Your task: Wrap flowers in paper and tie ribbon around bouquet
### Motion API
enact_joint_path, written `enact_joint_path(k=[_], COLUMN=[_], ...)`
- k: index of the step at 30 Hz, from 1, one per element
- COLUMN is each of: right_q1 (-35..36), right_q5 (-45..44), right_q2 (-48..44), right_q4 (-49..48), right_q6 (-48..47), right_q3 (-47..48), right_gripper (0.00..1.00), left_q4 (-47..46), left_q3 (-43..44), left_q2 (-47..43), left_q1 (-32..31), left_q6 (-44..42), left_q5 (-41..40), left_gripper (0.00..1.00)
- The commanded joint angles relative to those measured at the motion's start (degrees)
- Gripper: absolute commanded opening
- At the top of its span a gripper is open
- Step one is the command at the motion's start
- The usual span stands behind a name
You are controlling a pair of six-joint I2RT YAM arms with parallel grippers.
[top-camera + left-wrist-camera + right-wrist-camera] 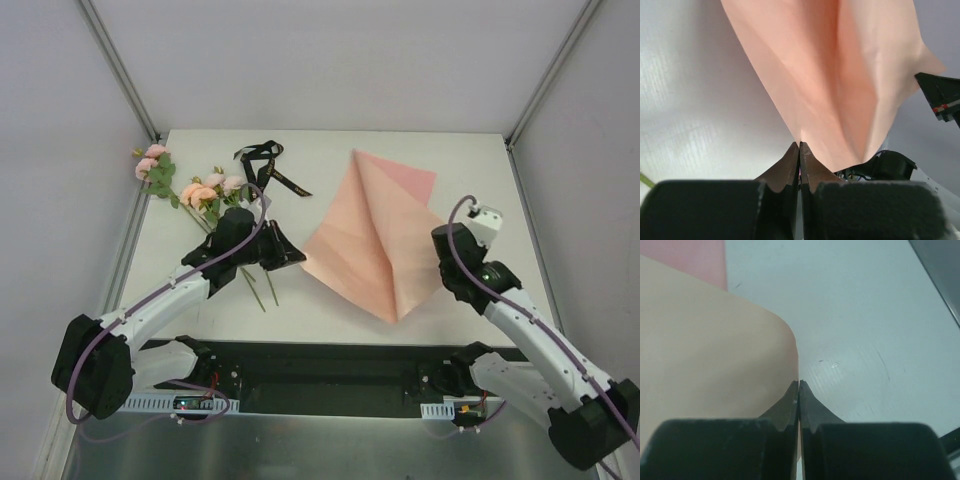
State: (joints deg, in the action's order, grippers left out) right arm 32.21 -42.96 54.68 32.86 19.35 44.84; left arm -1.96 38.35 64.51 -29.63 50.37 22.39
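Bench (480, 180) white, fills mid frame. Paper (375, 235) pink, folded and tented, right of centre. Flowers (200, 190) upper left. Ribbon (268, 165) black, just right of blossoms. Left gripper (799, 146) pinched on paper's left corner. Right gripper (799, 385) pinched on its right edge.

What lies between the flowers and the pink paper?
In the top view, the black ribbon lies between flowers and paper; nearer, the left gripper sits there too.
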Motion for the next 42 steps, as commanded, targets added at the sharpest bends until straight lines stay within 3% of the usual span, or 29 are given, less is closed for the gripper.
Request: enact_joint_path(k=[1, 12, 16, 21, 25, 32, 42], right_q1=[-6.1, -16.0, -17.6, -21.6, -29.5, -35.5, -41.0], right_q5=[-3.3, -1.7, -0.8, -1.0, 6.6, 13.9, 11.5], right_q2=[-7.0, -17.3, -18.0, -14.4, -6.4, 5.3, 11.1], right_q4=[5.1, 7.0, 7.4, 2.5, -4.1, -9.3, -9.1], right_q6=[8.9, 25.6, 26.6, 24.5, 18.4, 12.0, 6.1], right_q3=[-5.7, -16.8, -18.0, -17.0, -14.8, -12.1, -8.8], right_gripper=[0.0, 0.0, 0.0, 0.0, 0.0, 0.0, 0.0], left_q4=[0.7, 1.2, 1.3, -2.1, -3.8, -7.7, -13.1], left_q3=[-2.7, -9.7, -10.0, -7.3, -7.1, -6.7, -3.9], left_q2=[-1.5, -8.9, -7.8, 1.2, 3.8, 9.0, 18.5], left_q1=[-0.1, -0.1, -0.2, -0.6, -1.2, -5.2, -13.8], left_q6=[-1.8, -2.0, -1.4, -1.6, -0.7, 1.0, 4.5], left_q5=[-3.5, -7.3, -6.7, -2.3, -3.3, -1.7, -3.1], left_gripper=[0.0, 0.0, 0.0, 0.0, 0.0, 0.0, 0.0])
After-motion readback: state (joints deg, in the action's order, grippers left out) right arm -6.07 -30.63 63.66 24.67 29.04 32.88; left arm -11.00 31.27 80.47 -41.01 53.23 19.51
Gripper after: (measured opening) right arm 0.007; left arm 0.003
